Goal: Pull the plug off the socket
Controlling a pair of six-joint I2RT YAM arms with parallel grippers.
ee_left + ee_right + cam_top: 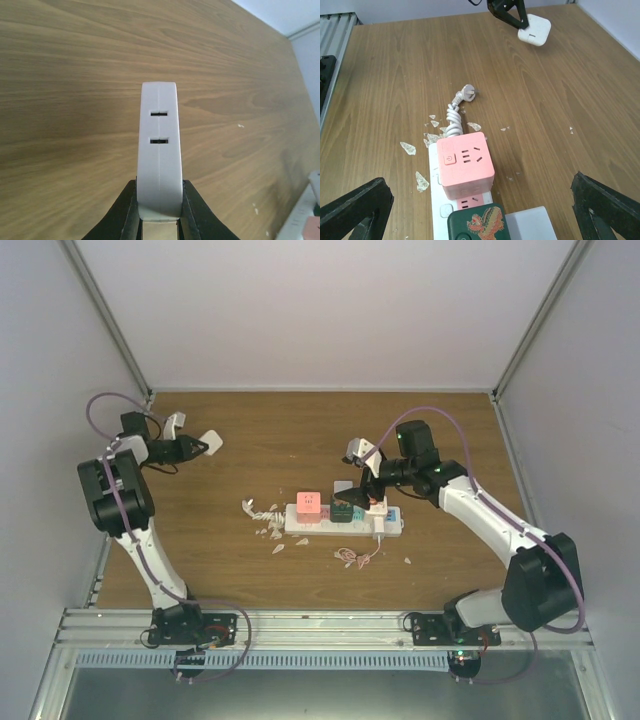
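The left gripper [159,207] is clamping the plug [159,125], a white rounded block, its black fingers [125,220] squeezing the base from both sides while the face with two short slots is pointing up into the wrist view. It is hanging out over bare table [60,100], well apart from the socket [330,526]. That reads as the pull being done and the plug being carried clear so it cannot snag. I am not seeing any prongs, since the base is buried between the fingers, so exactly which outlet it belongs to is staying unclear. Over at the strip, the right gripper [480,181] is hovering with its jaws spread wide, gripping nothing. It looks to be waiting well above the socket, not steadying it or touching anything. Below it, a pink cube adapter [466,165] is sitting plugged into the strip, a dark green adapter [479,225] is sitting next along, and a white block [532,224] is getting cut off by the bottom edge. The short white cord [453,120] is coiling away from the strip's end, with pale flakes [421,181] lying around it. A thin pink cable [355,557] is lying just in front of the socket, too small to make out further.
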